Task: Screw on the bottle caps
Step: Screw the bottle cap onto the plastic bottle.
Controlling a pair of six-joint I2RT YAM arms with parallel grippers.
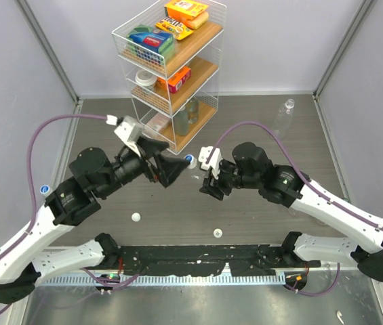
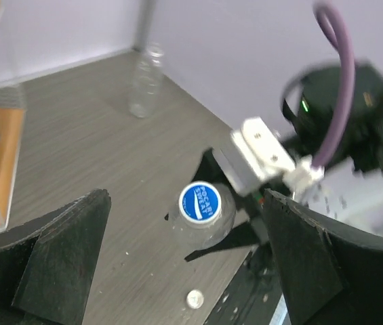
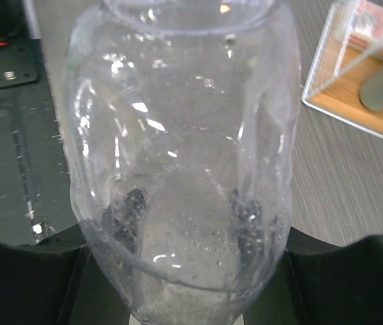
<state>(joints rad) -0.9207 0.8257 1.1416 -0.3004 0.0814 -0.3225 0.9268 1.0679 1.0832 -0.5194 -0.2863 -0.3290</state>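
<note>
Clenching a clear bottle (image 3: 177, 169) bearing a blue-topped cap (image 2: 199, 202), the right end effector (image 3: 184, 291) holds it; the left end effector (image 2: 188, 256) gapes released.

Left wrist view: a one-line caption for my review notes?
Open left fingers flank a blue-capped bottle held by the right gripper; loose cap nearby, second bottle beyond.

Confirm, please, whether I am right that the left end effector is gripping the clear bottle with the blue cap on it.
Not quite: the right end effector grips the clear bottle with the blue cap on it. The right wrist view shows the bottle clamped in it; the left end effector is open and apart from the bottle.
</note>
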